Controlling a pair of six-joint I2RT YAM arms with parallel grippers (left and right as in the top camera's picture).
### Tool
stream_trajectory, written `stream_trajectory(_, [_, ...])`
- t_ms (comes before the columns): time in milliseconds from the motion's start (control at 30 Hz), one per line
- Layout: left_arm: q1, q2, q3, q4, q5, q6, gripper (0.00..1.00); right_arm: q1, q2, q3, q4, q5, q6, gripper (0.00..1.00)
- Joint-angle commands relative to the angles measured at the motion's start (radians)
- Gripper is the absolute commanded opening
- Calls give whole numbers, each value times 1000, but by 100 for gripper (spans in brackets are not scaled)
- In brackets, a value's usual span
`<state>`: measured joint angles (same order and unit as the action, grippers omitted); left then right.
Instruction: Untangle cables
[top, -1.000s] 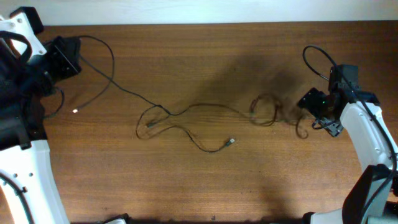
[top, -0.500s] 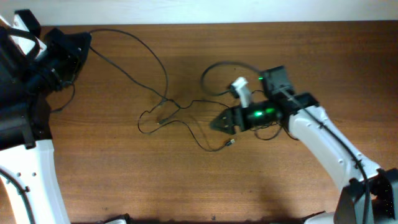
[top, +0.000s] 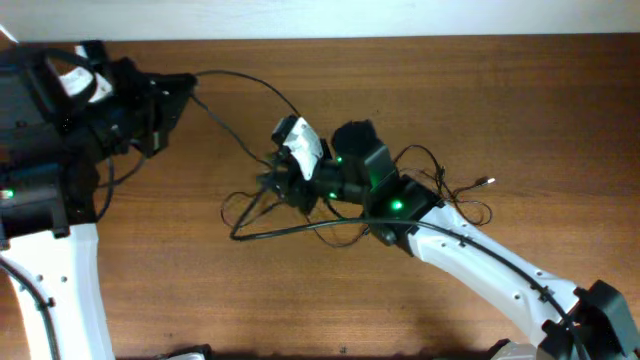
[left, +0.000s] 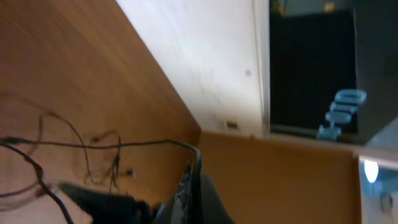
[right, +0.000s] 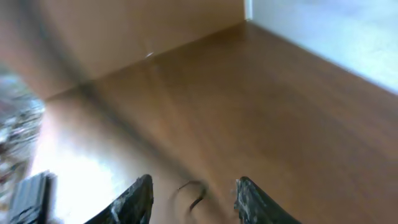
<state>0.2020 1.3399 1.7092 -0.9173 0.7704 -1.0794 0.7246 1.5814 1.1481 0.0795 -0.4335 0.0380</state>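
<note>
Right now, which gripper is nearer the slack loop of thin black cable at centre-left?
Right. The right gripper is just right of the slack loop of thin black cable; the left gripper is much farther, up-left of it in the overhead view.

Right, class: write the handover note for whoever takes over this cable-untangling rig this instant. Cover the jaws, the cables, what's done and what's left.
Left gripper: jaws appear shut on one cable, which is strung from it toward the middle of the table.
Right gripper: jaws partly open and closing, nothing gripped yet, well above the bunch of cables.
Done: nothing is separated yet. The wires cross in one bunch, and one plug end trails to the right.
Left: free each cable and lay them apart.
</note>
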Motion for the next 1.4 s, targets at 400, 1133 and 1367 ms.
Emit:
stream_trajectory(400, [318,1,19,-1,262,-33,0,-278,159,10,-490,373,74,4])
stream_trajectory(1133, [385,-2,19,-280,-838,608,0,-718,159,9,-788,400,143,29])
stream_trajectory(1367, [461,-96,19,-608,-1355,-55,0,-718,159,8,-792,372,143,29])
